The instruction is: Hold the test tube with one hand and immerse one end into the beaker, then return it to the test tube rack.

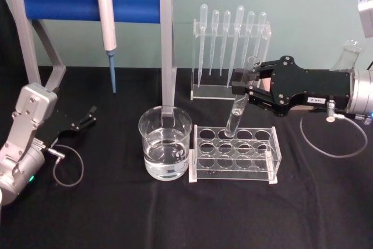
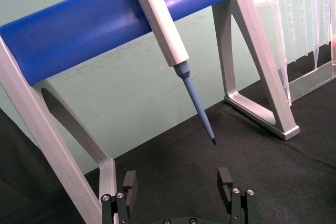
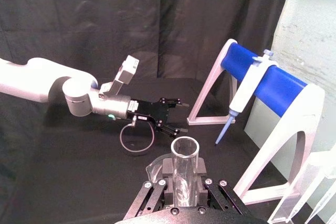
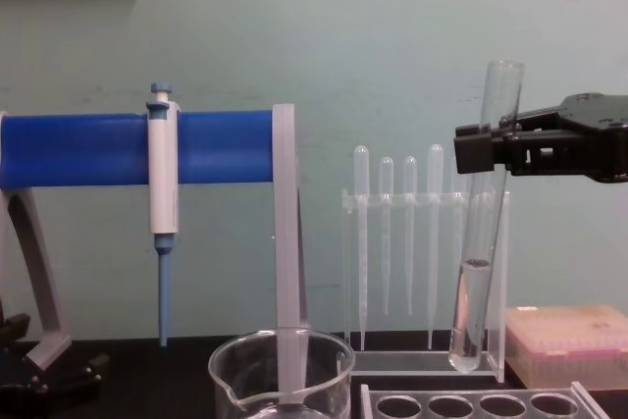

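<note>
A pale green wall [image 1: 303, 4] spans twelve o'clock behind a table draped in black cloth [image 1: 175, 214], while a creased black curtain [image 3: 105, 19] hangs at nine o'clock.

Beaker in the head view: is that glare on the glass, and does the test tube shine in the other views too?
Head view: yes, white glints ring the beaker at its rim. Chest view: pale highlights edge the test tube in the right gripper. Right wrist view: its rim glints against dark cloth.
</note>
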Controlling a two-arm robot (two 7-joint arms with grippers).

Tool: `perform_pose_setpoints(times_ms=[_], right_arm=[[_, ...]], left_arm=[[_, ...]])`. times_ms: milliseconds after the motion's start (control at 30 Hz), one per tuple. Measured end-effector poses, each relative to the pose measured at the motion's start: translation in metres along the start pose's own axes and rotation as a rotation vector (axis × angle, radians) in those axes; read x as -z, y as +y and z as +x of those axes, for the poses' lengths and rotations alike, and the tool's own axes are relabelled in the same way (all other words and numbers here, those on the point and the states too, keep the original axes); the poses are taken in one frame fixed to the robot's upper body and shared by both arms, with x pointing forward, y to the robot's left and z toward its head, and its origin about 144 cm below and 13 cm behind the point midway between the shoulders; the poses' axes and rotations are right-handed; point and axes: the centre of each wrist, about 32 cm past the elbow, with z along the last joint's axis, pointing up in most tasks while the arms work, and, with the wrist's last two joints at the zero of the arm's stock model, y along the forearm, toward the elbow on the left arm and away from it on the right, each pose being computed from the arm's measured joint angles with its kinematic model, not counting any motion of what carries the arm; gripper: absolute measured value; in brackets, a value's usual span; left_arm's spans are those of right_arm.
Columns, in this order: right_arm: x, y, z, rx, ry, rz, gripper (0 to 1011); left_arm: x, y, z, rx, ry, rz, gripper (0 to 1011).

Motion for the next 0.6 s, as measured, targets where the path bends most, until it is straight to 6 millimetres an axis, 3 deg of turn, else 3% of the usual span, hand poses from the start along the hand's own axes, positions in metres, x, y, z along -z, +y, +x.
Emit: perform_pose_setpoints(times_ms=[600], right_arm=[[0.0, 0.0, 0.0, 0.0, 0.0, 0.0, 239]], left_arm=[[0.0, 0.0, 0.0, 0.0, 0.0, 0.0, 1000]])
